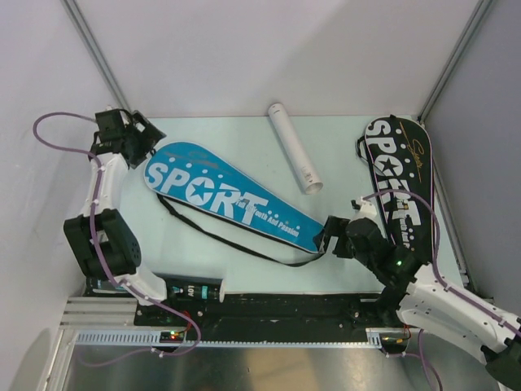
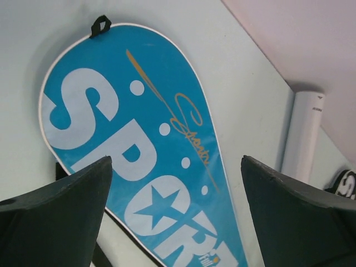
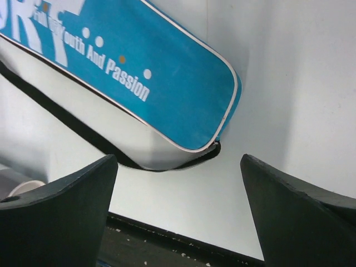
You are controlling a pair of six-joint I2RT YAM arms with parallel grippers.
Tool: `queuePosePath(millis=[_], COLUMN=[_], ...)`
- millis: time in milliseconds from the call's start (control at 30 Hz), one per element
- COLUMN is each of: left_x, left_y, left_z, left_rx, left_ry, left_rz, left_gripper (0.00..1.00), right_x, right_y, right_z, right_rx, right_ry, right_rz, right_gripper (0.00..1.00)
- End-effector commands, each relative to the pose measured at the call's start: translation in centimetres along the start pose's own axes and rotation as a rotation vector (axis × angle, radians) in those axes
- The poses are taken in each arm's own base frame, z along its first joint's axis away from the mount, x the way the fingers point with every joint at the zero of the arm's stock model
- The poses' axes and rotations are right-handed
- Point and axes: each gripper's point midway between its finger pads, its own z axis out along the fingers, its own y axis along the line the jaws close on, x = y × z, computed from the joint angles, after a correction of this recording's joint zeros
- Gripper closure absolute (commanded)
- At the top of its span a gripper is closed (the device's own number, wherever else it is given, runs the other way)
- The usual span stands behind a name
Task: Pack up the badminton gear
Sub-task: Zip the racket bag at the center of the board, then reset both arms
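The blue cover [image 1: 232,199], racket-shaped with white piping and a white "SPORT", lies flat on the worktop [image 1: 326,138]. Its broad head is under and just ahead of the left pincer [image 1: 145,145], and its narrow end is just ahead of the right pincer [image 1: 328,236]. Its black strap [image 1: 220,238] trails along the near side. The white tube [image 1: 295,148] lies on its side, well apart from both pincers. The black cover [image 1: 399,183] lies flat just to the right of the right pincer. A black tube [image 1: 195,289] lies far behind the left pincer.

Top view high above blue cover [image 1: 228,195], facing down, left wrist view close over its wide end, right wrist view close over its narrow end, cover shared by all three.
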Motion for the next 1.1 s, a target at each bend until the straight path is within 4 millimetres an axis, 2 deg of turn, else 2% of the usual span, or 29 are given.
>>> queuePosePath(millis=[0,100,167,267,400,500,633,767,867,1067], left_x=[-1.4,1.2,3.8,8.0,13.1,15.4,16.4,16.1,16.1,16.2], left_y=[-3.6,-6.8,-9.3,-12.8,-15.4,-15.6,-15.0,-14.0,-13.5,-13.3], left_z=[-4.9,-7.0,-9.0,-13.2,-18.8,-21.9,-25.0,-26.9,-27.4,-27.3], left_rx=[0.061,0.171,0.278,0.439,0.633,0.762,0.887,0.958,0.983,0.980], left_ry=[-0.105,-0.072,-0.039,-0.016,-0.019,-0.037,-0.123,-0.248,-0.284,-0.295], left_rz=[0.194,0.300,0.384,0.512,0.652,0.657,0.632,0.589,0.565,0.567], left_gripper=[0.00,0.00,0.00,0.00,0.00,0.00,0.00,0.00,0.00,0.00], right_x=[-1.8,-3.7,-5.5,-8.3,-12.0,-14.3,-16.2,-16.8,-16.8,-16.8], right_y=[0.7,0.8,1.0,1.6,2.9,3.5,4.2,4.5,4.5,4.4], right_z=[-2.2,-3.5,-4.9,-7.4,-11.0,-13.5,-15.8,-16.4,-16.2,-16.1], right_rx=[-0.005,0.020,0.031,0.016,-0.062,-0.109,-0.151,-0.162,-0.158,-0.152], right_ry=[-0.009,-0.045,-0.087,-0.175,-0.307,-0.395,-0.468,-0.490,-0.485,-0.480], right_rz=[-0.010,-0.019,-0.020,-0.010,-0.013,-0.014,-0.004,-0.002,-0.002,0.009], right_gripper=[0.01,0.01,0.01,0.01,0.01,0.00,0.01,0.01,0.01,0.00])
